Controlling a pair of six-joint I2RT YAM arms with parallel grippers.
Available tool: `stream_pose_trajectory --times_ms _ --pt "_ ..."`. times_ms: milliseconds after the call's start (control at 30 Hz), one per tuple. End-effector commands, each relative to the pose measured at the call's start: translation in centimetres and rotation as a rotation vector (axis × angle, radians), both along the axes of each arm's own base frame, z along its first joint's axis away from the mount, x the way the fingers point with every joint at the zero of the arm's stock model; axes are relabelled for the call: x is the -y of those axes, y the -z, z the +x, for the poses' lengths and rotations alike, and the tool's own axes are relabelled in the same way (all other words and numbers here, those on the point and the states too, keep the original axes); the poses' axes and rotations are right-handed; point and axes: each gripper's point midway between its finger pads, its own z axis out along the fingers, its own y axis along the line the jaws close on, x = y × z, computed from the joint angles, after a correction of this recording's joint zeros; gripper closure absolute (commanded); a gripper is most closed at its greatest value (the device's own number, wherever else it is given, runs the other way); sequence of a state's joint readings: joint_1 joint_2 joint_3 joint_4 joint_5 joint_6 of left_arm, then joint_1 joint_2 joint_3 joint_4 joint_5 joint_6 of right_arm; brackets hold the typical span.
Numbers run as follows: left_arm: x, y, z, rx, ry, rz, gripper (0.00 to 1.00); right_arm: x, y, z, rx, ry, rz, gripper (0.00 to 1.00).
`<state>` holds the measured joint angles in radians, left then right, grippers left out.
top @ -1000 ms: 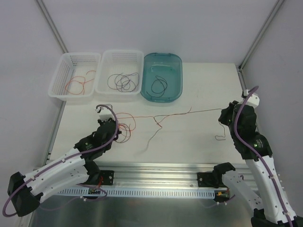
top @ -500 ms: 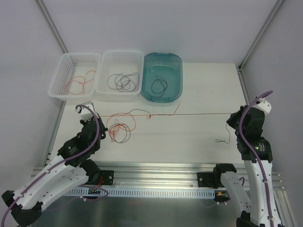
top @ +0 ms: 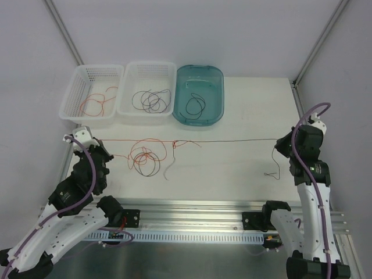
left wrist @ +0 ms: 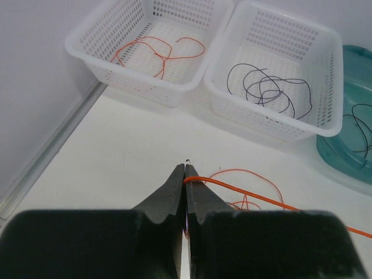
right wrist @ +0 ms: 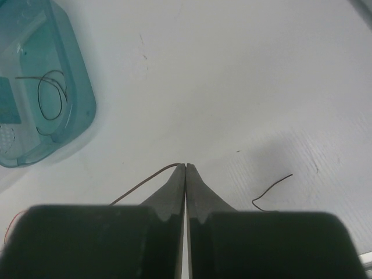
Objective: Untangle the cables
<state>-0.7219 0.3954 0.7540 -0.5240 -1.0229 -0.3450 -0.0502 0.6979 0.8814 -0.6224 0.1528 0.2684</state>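
Holding two joined wires in a straight line across the tabletop

The cables (top: 145,160) are hair-thin and flexible, some red-orange, some dark. A red-orange wire (left wrist: 232,185) leads away from the left hand (left wrist: 185,171), whose two dark tapered fingers are pressed fully together and pinch the wire at their tips. The wire runs just beside a heap of small red-orange and dark loops lying on the white matte tabletop (top: 244,110). It ends at a small knot (top: 177,143) near the middle.

From the knot a dark wire (top: 238,141) runs straight to the right hand (right wrist: 185,168). That hand is likewise closed tight, with the wire nipped at its tips. A short free end (top: 272,165) drops past it and curls on the surface.

Three containers stand side by side along the far edge.
- The left white basket (top: 99,67) is moulded plastic with grid-perforated walls and holds a loose red-orange strand (top: 96,103).
- The middle white basket (top: 151,64) has the same pattern and holds several dark coils (top: 152,100).
- The teal tub (top: 221,96) is smooth translucent plastic with rounded corners and holds one dark loop (top: 195,106).
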Motion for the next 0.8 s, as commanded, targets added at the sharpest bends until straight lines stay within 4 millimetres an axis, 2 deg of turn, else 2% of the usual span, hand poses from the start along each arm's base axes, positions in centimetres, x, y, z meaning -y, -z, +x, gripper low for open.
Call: stream_pose_trajectory --times_ms 0,33,67,100,133,167,233,267,300,333,367,400,467,567,700,767 --pt "-0.6 -2.1 -0.4 -0.014 0.037 0.101 1.00 -1.9 2.0 1.7 -0.062 -0.137 0.036 0.99" --pt "0.7 -1.8 0.0 -0.040 0.109 0.123 1.00 -3.0 2.9 1.7 -0.083 -0.189 0.069 0.99" --pt "2.9 -1.3 0.5 -0.072 0.228 0.134 1.00 -4.0 3.8 1.7 -0.099 -0.236 0.092 0.99" --pt "4.2 -0.3 1.0 -0.124 0.290 0.179 1.00 -4.9 4.3 1.8 -0.102 -0.274 0.092 0.99" --pt "5.0 0.4 1.3 -0.148 0.328 0.188 1.00 -5.2 6.1 1.4 -0.149 -0.281 0.092 0.99" --pt "6.8 1.5 1.3 -0.182 0.426 0.191 1.00 -5.9 6.9 1.2 -0.172 -0.312 0.074 0.99" --pt "8.6 2.6 1.3 -0.221 0.526 0.204 1.00 -7.2 8.8 0.8 -0.246 -0.376 0.069 0.94" --pt "9.6 3.0 1.2 -0.230 0.584 0.204 1.00 -8.6 9.3 0.3 -0.279 -0.455 0.046 0.91" --pt "11.3 3.6 0.9 -0.244 0.680 0.207 1.00 -9.4 9.8 0.0 -0.303 -0.498 0.030 0.84" --pt "12.0 3.8 0.8 -0.248 0.723 0.205 1.00 -10.2 10.2 -0.2 -0.321 -0.547 0.008 0.79" --pt "12.5 4.3 0.6 -0.263 0.753 0.208 1.00 -11.9 10.9 -0.7 -0.349 -0.632 -0.025 0.74" --pt "13.4 4.7 0.3 -0.274 0.813 0.209 1.00 -12.8 11.0 -0.9 -0.351 -0.680 -0.039 0.65" --pt "14.0 5.1 0.0 -0.280 0.851 0.208 1.00 -15.5 11.1 -1.5 -0.344 -0.809 -0.073 0.53" --pt "14.5 5.6 -0.3 -0.281 0.886 0.198 1.00 -17.7 10.3 -1.6 -0.308 -0.915 -0.116 0.45" --pt "14.3 5.5 -0.5 -0.268 0.882 0.195 1.00 -22.6 7.5 -1.7 -0.182 -1.114 -0.203 0.43" --pt "14.4 5.5 -0.5 -0.262 0.886 0.190 1.00 -25.7 6.3 -2.7 -0.120 -1.238 -0.189 0.43"
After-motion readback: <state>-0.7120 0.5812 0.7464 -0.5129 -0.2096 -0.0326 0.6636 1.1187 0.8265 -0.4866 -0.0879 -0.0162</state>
